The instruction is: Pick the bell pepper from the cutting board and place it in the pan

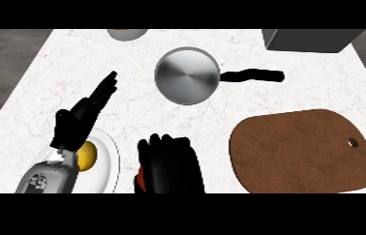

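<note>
**Red bell pepper in the right hand, between plate and cutting board**

The bell pepper (142, 177) shows only as a sliver of red at the left edge of the right hand (169, 164), whose black fingers are curled over it and hide most of it. The hand sits low in the head view, over the counter (71, 69) between the white plate (109, 152) and the cutting board (297, 152), and well apart from the pan (187, 75).

The cutting board, brown and rounded with a small hole near its right edge, lies to the right of that hand with nothing on it. The pan, a round steel one with a black handle (251, 76) pointing right, lies farther up the counter, its inside bare.

The left hand (82, 118) is at the view's left, fingers straight and spread, pointing up and to the right, holding nothing. It partly overlaps the plate, which carries a yellow fruit, probably a lemon (87, 155).

At the top edge a round bowl (127, 34) is partly cut off, and a grey box-like object (311, 40) stands at the upper right corner.
</note>
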Motion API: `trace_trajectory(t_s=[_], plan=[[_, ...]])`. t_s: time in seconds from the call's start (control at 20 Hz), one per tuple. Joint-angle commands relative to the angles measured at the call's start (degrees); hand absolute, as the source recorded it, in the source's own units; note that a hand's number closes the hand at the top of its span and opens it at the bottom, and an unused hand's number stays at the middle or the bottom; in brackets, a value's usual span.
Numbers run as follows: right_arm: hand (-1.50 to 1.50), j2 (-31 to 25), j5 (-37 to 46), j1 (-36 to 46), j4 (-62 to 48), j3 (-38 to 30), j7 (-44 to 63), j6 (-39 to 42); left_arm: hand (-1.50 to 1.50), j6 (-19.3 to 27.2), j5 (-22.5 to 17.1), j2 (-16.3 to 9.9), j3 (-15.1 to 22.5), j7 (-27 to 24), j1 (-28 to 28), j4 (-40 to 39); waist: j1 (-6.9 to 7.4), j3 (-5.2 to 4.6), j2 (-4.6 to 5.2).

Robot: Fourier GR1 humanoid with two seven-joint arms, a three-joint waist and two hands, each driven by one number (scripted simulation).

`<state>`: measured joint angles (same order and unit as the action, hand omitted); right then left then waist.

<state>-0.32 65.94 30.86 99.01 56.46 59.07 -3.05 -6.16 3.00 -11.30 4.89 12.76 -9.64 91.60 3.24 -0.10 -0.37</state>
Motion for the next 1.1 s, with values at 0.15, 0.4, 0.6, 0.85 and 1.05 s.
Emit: trace_trajectory(t_s=[0.15,0.4,0.6,0.85,1.05], plan=[[1.50,0.30,-4.61,9.13,-6.42,-1.28,11.08,-15.00,0.00,-0.50,-0.44,-0.29,-1.02,-0.25,-1.27,-1.11,0.19,0.03,0.72],[1.50,0.30,-9.17,14.09,-18.14,-5.25,6.66,-24.43,0.00,0.09,0.78,0.34,-0.11,-0.19,-0.88,-0.87,0.31,0.05,0.93],[1.50,0.30,-11.19,17.67,-30.23,-7.81,0.34,-30.44,0.00,-1.11,-0.30,-0.61,-1.73,-0.44,-2.21,-2.07,-0.34,0.07,1.01],[1.50,0.31,-13.20,24.94,-43.52,-10.99,-2.49,-35.30,0.00,0.09,0.78,0.85,-0.46,-0.68,-0.37,0.17,0.37,0.08,1.09],[1.50,0.31,-16.58,23.47,-52.05,-11.78,-10.56,-42.42,0.00,-1.09,-0.34,0.14,-2.29,0.89,-4.75,-2.81,-0.79,0.11,1.21]])
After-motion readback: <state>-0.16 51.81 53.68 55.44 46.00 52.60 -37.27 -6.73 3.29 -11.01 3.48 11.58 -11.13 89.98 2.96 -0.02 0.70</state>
